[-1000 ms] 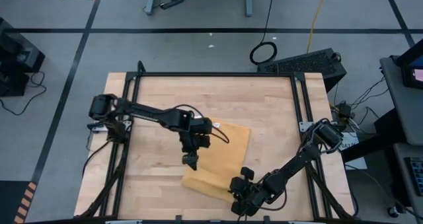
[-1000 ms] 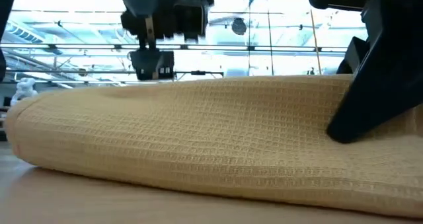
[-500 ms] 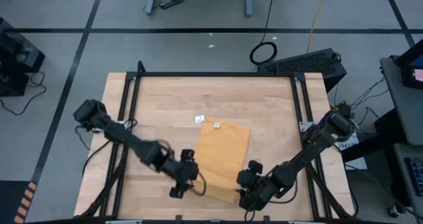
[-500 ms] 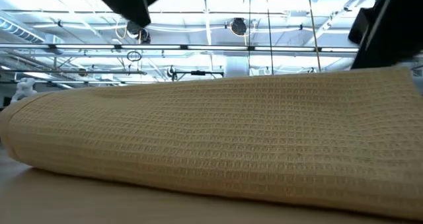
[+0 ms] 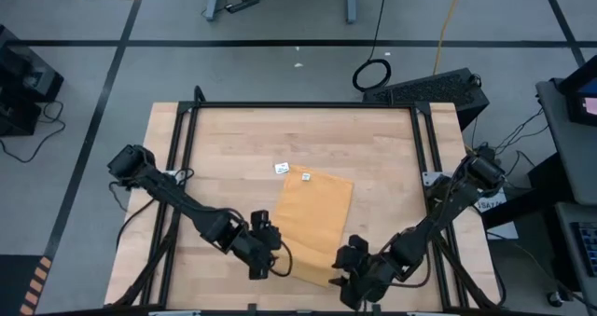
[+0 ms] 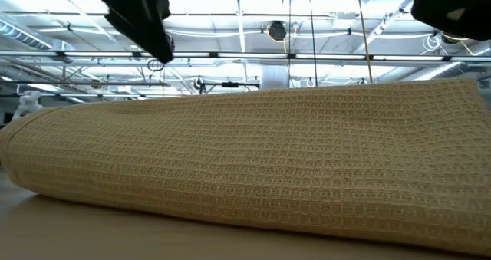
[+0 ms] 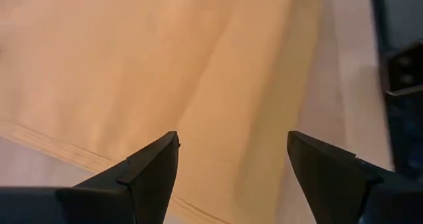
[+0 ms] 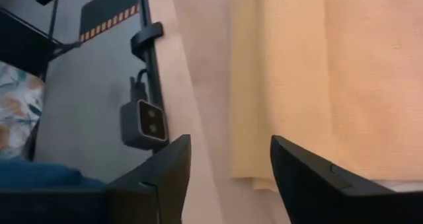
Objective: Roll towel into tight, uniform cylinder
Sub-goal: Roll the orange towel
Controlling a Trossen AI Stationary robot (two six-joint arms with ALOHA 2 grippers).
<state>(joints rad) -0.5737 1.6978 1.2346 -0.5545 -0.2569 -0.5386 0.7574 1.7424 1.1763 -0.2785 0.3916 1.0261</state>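
The mustard-yellow towel (image 5: pixel 315 218) lies on the wooden table, its near part rolled into a thick roll (image 6: pixel 245 160) resting on the tabletop and its far part flat, with a small white label (image 5: pixel 305 177) at the far edge. My left gripper (image 5: pixel 264 260) hovers open by the roll's left end; in its wrist view it (image 7: pixel 232 138) stands above the cloth. My right gripper (image 5: pixel 353 271) hovers open over the roll's right end, and in its wrist view it (image 8: pixel 230 141) looks down on the towel's edge. Both are clear of the cloth.
A small white tag (image 5: pixel 282 168) lies on the table just beyond the towel's far left corner. Black frame rails (image 5: pixel 187 167) run along the table's sides. A small camera module (image 8: pixel 147 121) sits at the table's near edge. Bare wood stretches across the far half.
My left gripper has swung from above the towel's left edge toward the table's near edge and turned, ending beside the roll's left end. My right gripper has risen off the roll's right end, where a finger pressed before; the cloth there stands higher now.
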